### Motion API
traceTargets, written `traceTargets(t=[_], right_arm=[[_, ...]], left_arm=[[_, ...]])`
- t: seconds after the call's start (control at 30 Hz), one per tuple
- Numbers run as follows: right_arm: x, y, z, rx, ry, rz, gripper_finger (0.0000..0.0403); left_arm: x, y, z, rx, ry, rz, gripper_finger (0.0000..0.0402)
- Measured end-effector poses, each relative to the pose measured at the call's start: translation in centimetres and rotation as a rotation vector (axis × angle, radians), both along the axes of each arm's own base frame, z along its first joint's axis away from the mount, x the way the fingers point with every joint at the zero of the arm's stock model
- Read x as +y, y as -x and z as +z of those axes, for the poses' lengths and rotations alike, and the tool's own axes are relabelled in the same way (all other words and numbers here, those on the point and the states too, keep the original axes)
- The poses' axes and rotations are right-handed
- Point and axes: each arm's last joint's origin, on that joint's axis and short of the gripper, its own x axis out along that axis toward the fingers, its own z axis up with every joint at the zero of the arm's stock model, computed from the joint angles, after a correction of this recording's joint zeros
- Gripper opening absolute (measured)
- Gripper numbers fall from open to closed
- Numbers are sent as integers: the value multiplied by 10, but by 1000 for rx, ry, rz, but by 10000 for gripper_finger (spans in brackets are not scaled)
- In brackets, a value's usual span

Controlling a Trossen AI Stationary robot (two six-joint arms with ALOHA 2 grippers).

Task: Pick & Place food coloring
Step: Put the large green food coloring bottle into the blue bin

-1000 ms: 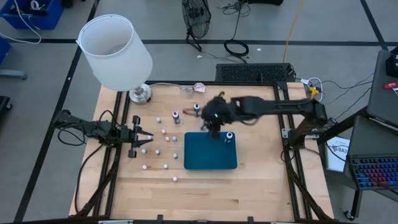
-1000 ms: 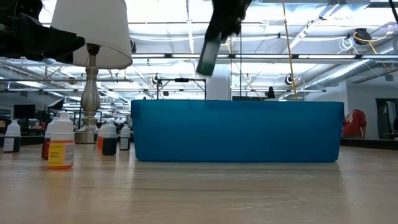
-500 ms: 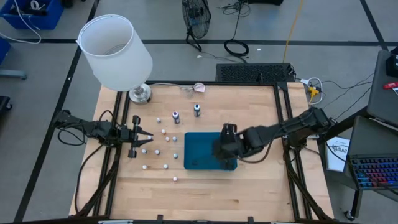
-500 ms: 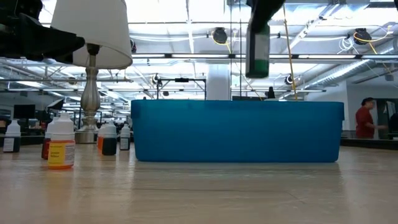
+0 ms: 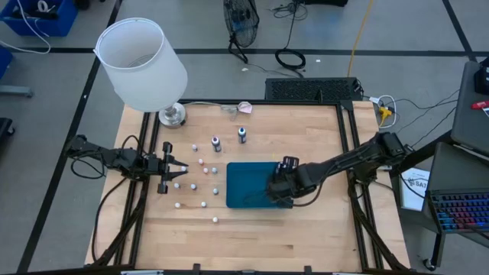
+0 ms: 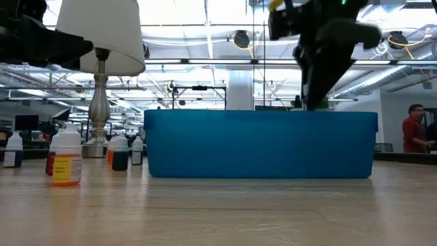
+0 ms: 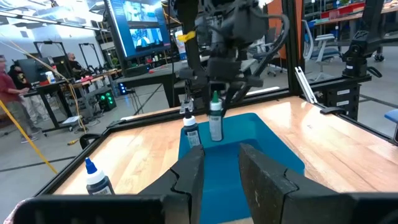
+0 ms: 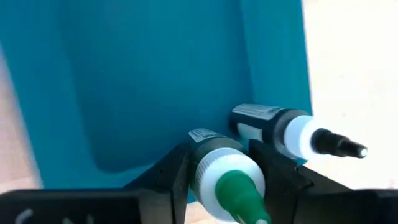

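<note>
Our right gripper [image 5: 280,189] hangs low, fingers clamped on a bottle [image 8: 227,171]. Our left gripper [image 5: 177,169] waits at the table's left side.

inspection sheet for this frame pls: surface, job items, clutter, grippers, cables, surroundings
Surface: wooden table, bare at the near edge.
Job's things: green-capped bottle in the right gripper, over the teal tray; a second bottle stands in the tray; two dark bottles stand on the table beyond the tray and small white-capped bottles left of it.
Clutter: lamp at the far left corner.
Grippers: right gripper shut on the green-capped bottle; left gripper waits at the left edge.
Cables: loose cables on the floor beyond the table.
Surroundings: a person far behind.
</note>
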Motion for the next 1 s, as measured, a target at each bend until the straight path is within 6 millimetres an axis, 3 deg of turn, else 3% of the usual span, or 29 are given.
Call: traceTargets(t=[0.33,0.43,0.67,1.0], right_arm=[[-23,1,-20,14,0,-66,130],[-27,2,-24,18,3,-83,149],[-28,2,-26,11,-4,-103,196],[-29,7,-15,-29,-20,-138,189]], left_arm=[[0,0,0,0,0,0,106],[0,0,0,0,0,0,106],[0,0,0,0,0,0,106],[0,0,0,0,0,0,106]])
